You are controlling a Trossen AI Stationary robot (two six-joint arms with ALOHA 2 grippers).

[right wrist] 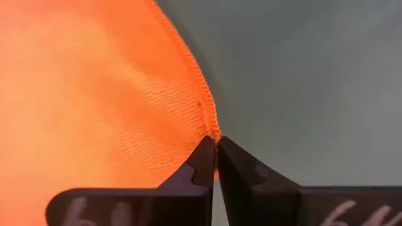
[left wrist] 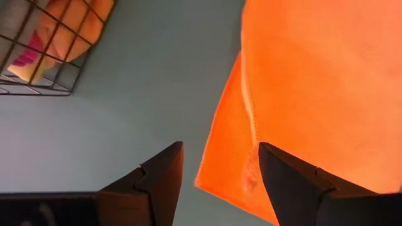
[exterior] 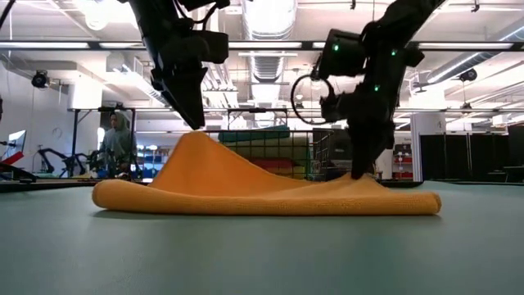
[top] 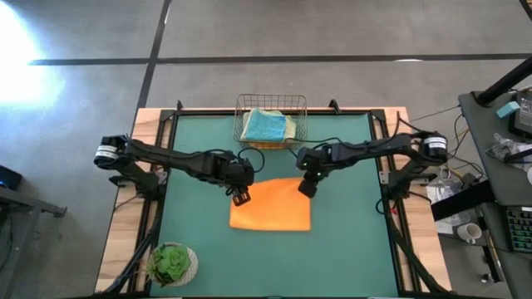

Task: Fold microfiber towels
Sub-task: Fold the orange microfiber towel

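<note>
- High view: orange towel [top: 271,215] lies mid-bench on the green mat [top: 199,241], near the wire basket [top: 270,120]
- Right hand [right wrist: 215,164] is clenched on the towel's hemmed edge
- Left hand [left wrist: 220,182] is part open, straddling the towel's corner, which is peaked up under it

Green table mat [top: 349,241] carries an orange towel [top: 274,212], wire basket [top: 271,108] — potted plant [top: 172,264].

a robotics lab in a large industrial hall: exposed ceiling ducts [exterior: 270,20] and strip lights, polished concrete floor [top: 291,29], an equipment-cluttered desk [top: 507,124] beside the tabletop [top: 349,241], a person [exterior: 119,139] beyond.
</note>
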